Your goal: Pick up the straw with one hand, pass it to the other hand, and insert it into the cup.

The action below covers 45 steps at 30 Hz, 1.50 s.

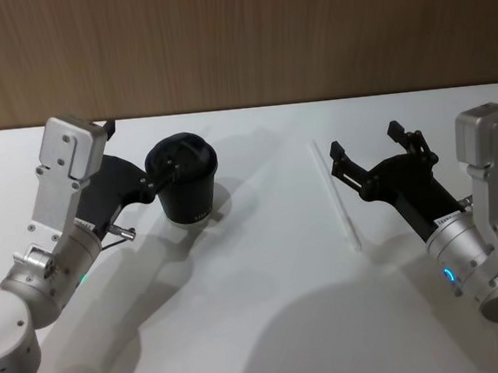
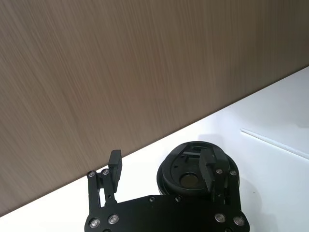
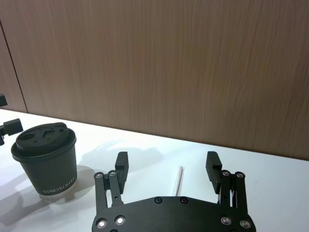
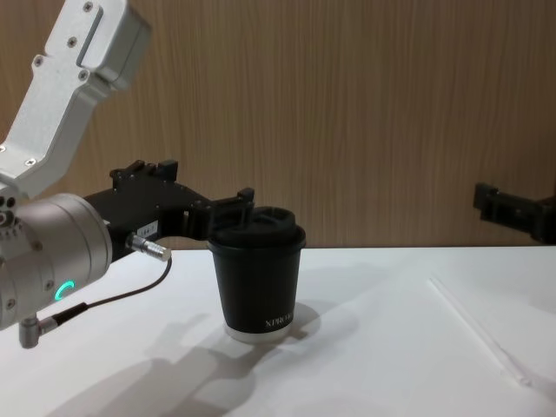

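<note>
Right gripper (image 1: pixel 365 140): jaws spread wide, nothing held, raised off the table (image 1: pixel 270 324). Straw (image 1: pixel 334 195) lies flat on the table, just beside the gripper's inner fingertip (image 1: pixel 339 150), on its cup side; not touched.

Right wrist view: the straw's far end shows in the gap between the fingers, and the rest is hidden behind the gripper body.

Left gripper (image 2: pixel 161 159): jaws also apart, empty, up against the cup (image 1: pixel 188 192). One finger (image 2: pixel 210 169) sits over the lid's edge; the other stands clear beside the cup. Contact with the lid: cannot tell. Cup upright, lid on, well apart from the straw.

Chest view: right gripper cut off at the frame edge.
</note>
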Available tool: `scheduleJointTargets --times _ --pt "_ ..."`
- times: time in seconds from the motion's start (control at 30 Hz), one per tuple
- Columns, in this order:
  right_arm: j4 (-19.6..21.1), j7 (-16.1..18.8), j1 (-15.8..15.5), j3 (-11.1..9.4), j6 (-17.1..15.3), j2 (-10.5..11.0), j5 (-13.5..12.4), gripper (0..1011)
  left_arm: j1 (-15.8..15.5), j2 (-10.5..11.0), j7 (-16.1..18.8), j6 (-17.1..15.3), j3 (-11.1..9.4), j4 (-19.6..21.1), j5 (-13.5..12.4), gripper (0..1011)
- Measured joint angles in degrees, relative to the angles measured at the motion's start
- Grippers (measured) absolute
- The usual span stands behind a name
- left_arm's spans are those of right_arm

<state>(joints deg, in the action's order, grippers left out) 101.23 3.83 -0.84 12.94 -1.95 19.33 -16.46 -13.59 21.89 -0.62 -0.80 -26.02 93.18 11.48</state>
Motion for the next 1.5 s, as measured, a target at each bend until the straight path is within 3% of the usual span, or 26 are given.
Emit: scheduleJointTargets --times 0.8,1.5 --pt "0.0 0.0 0.2 -0.1 -1.2 -0.1 0.1 1001 0.0 0.0 0.0 0.0 0.0 0.0 0.0 1003" --pt "0.1 -5.5 1.8 -0.7 -16.4 -2.6 0.6 1001 0.0 0.0 0.0 0.0 0.0 0.0 0.0 1003"
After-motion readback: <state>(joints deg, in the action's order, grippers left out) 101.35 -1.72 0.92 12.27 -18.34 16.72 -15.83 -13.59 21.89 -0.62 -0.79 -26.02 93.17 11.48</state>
